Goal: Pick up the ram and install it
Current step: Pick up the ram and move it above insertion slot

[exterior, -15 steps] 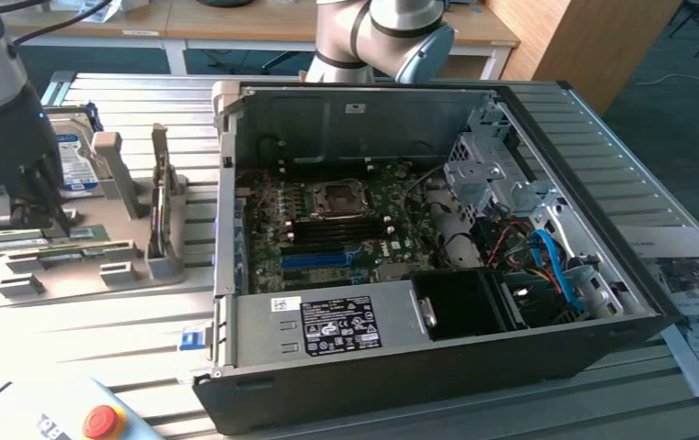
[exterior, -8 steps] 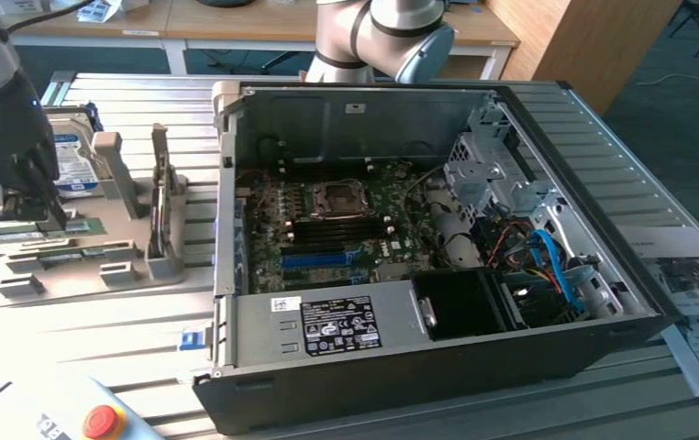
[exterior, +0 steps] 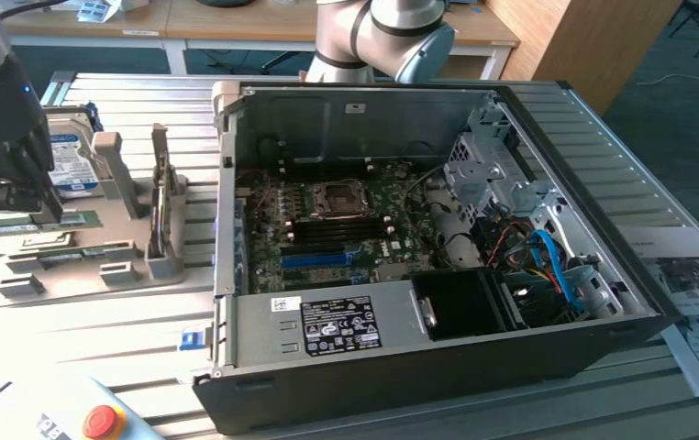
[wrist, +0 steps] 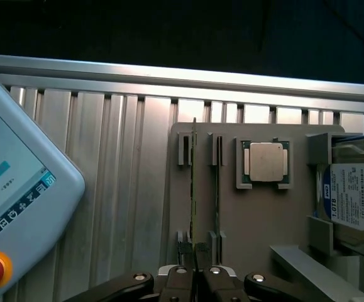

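pinching the ram at its near end, the tool has its jaws drawn almost together on the stick's thin edge, right below the wrist. the green board hangs on edge above the grey holder on the table, clear of its end notches, so i judge the grasp made and the lift already begun. a second stick stands just beside the tool, with the hard drive further off that same way. the open computer case sits well apart from the tool, and its blue slot looks unfilled. carrying over and installing are left.
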Available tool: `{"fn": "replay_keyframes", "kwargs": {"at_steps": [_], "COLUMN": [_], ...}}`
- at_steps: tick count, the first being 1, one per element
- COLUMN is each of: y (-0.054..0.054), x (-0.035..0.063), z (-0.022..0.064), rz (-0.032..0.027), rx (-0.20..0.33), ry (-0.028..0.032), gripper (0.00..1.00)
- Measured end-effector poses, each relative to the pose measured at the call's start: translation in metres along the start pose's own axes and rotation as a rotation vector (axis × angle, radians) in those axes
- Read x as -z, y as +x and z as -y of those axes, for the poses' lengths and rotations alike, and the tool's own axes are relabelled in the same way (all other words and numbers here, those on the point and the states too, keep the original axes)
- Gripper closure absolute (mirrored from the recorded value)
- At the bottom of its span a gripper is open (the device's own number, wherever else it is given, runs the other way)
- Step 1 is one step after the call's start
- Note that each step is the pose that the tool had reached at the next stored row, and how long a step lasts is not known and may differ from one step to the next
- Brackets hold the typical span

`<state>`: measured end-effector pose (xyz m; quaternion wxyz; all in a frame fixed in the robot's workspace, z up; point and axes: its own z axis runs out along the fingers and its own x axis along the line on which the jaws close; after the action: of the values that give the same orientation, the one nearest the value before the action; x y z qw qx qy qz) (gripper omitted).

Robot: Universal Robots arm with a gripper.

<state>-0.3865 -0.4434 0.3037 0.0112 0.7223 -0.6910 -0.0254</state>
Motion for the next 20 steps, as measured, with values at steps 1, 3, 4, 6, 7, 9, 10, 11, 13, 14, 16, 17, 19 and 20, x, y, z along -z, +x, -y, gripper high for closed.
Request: {"fn": "replay_keyframes", "kwargs": {"at_steps": [1, 3, 4, 6, 7, 9, 10, 11, 13, 14, 16, 17, 19, 20], "y": [0.000, 0.000, 0.000, 0.000, 0.000, 0.000, 0.000, 0.000, 0.000, 0.000, -0.001, -0.001, -0.001, -0.001], "x": [0.0016, 0.0047, 0.0062, 0.0095, 0.0111, 0.0144, 0.0160, 0.0177, 0.0209, 0.0225, 0.0256, 0.0273, 0.0304, 0.0318], "z": [-0.0001, -0.0003, -0.0003, -0.0005, -0.0006, -0.0007, -0.0008, -0.0009, -0.0011, -0.0012, -0.0013, -0.0014, -0.0016, -0.0016], "rz": [-0.0002, -0.0005, -0.0005, -0.0008, -0.0010, -0.0011, -0.0012, -0.0013, -0.0015, -0.0015, -0.0018, -0.0019, -0.0021, -0.0023], "rx": [0.000, 0.000, 0.000, 0.000, 0.000, 0.000, 0.000, 0.000, 0.000, 0.000, 0.000, 0.000, 0.000, 0.000], "ry": [0.0000, 0.0000, 0.0000, 0.0000, -0.0001, 0.0000, 0.0000, 0.0000, -0.0001, 0.0000, -0.0001, 0.0000, -0.0001, -0.0001], "gripper": [0.88, 0.88, 0.88, 0.88, 0.88, 0.88, 0.88, 0.88, 0.88, 0.88, 0.88, 0.88, 0.88, 0.88]}}
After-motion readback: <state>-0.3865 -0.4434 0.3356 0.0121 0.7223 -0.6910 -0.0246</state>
